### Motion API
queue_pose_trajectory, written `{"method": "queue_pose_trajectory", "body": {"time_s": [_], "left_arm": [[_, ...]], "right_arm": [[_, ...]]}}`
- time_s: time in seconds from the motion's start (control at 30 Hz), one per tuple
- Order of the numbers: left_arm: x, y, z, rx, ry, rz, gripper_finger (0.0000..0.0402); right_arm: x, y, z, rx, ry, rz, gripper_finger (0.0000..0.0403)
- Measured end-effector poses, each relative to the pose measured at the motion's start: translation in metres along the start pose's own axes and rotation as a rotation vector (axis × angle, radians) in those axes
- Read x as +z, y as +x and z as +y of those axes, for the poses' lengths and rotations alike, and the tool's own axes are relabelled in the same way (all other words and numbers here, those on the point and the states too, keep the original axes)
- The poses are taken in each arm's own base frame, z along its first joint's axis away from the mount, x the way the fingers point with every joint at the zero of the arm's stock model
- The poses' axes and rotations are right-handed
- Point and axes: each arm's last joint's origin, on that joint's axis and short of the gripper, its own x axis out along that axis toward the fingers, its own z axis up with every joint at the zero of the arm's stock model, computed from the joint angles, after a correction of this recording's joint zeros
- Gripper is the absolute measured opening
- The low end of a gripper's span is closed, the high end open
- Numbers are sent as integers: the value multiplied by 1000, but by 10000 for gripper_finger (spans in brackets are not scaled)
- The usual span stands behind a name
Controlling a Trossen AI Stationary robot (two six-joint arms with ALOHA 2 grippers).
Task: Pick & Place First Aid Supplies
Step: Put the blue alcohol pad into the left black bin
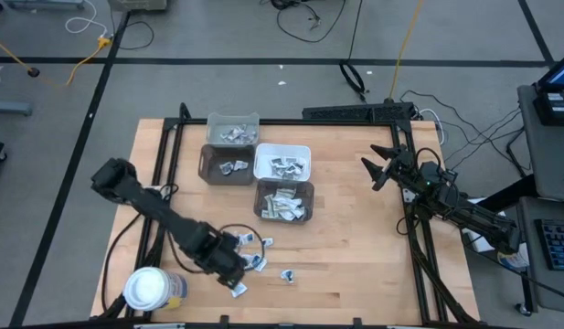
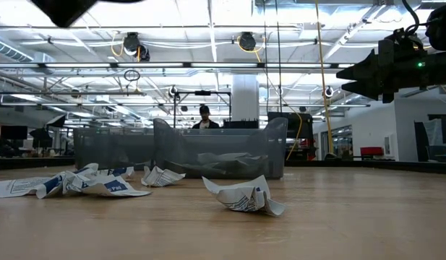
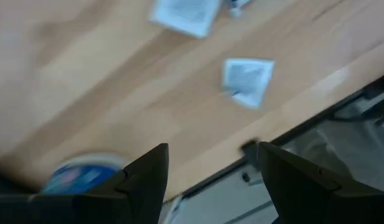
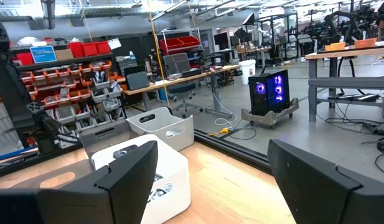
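No readable text anywhere. Crumpled paper packets (image 2: 244,196) on tabletop (image 2: 338,217) carry dark and blue print, too small to make out. Blue label on jar (image 3: 76,176) near left hand, blurred, illegible. Blue sign (image 4: 43,54) on far shelving, unreadable.

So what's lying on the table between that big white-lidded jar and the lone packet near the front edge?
From above, the left gripper and a few packets lie between jar and lone packet.

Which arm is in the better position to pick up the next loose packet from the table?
Probably the left. Its gripper is open directly beside the loose packets near the front edge, while the right gripper waits open, far from them on the other side.
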Motion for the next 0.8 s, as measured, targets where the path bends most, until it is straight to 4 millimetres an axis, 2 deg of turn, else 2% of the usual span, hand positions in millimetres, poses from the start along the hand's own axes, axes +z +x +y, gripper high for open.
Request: {"method": "queue_pose_trajectory", "body": {"time_s": [0.2,0.47,0.67,0.8], "left_arm": [[-2,39,-16,21,-55,7,253],[4,92,-36,49,-35,16,253],[9,110,-35,100,-46,14,249],[10,112,-34,118,-46,-6,208]], "right_arm": [[0,0,0,0,0,0,297],[0,0,0,0,0,0,297],[0,0,0,0,0,0,297],[0,0,0,0,0,0,297]]}}
